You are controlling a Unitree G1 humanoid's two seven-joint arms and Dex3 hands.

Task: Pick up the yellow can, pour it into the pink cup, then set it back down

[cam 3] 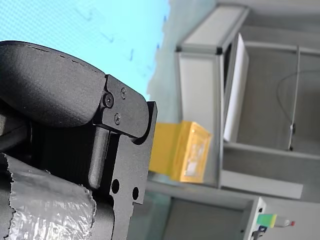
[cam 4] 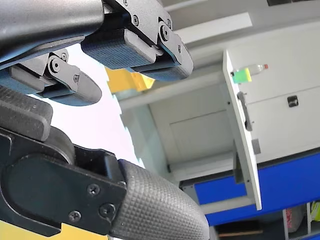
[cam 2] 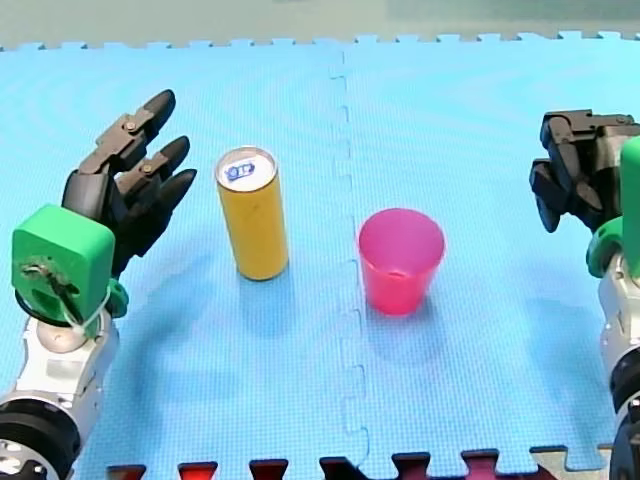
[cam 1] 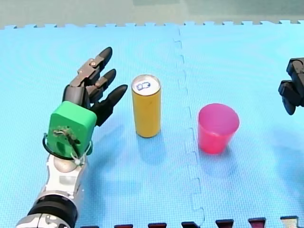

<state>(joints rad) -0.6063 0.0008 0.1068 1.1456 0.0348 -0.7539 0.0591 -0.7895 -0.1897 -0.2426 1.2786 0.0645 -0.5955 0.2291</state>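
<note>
The yellow can [cam 1: 146,107] stands upright on the blue foam mat, its silver top facing up. To its right, a little nearer to me, the pink cup [cam 1: 217,128] stands upright with its mouth up. My left hand [cam 1: 114,71] is just left of the can, level with its upper part, and its fingertips point toward the can without touching it. It holds nothing. At the mat's right edge my right hand [cam 2: 565,185] hovers with curled fingers, well away from the cup and holding nothing.
The blue mat [cam 1: 156,180] is made of interlocking tiles, with a seam [cam 1: 192,156] running between can and cup. Its front edge [cam 2: 300,468] shows red and dark pieces. Cabinets and a white panel [cam 4: 240,125] appear beyond the fingers in the second wrist view.
</note>
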